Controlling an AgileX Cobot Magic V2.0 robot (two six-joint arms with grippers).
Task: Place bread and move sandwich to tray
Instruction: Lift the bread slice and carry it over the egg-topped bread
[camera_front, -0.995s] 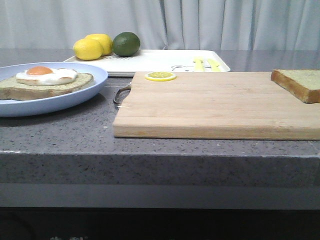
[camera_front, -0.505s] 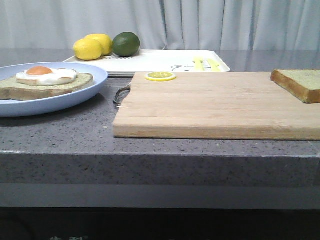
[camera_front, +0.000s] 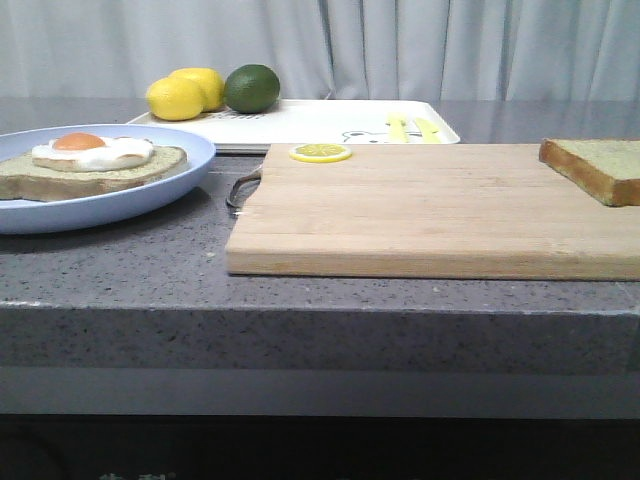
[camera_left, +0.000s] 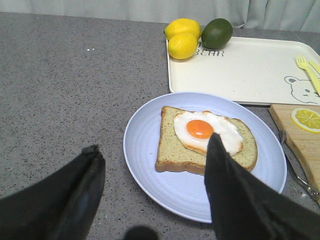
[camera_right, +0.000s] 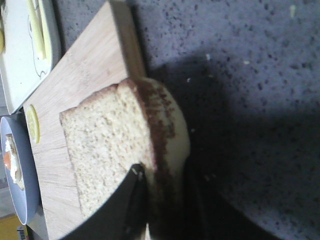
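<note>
On the cutting board (camera_front: 430, 205), right end: bread (camera_right: 110, 150), edge clamped by right gripper (camera_right: 162, 200).
Left gripper (camera_left: 155, 200): part open above sandwich (camera_left: 205, 140).
Tray (camera_front: 320, 122): behind board.

We saw the bread (camera_front: 598, 168), brown-crusted, at the cutting board's (camera_front: 430, 205) right end; the egg-topped sandwich (camera_left: 205, 141) lay on its blue plate (camera_left: 145, 165); behind sat the white tray (camera_front: 320, 121).
</note>
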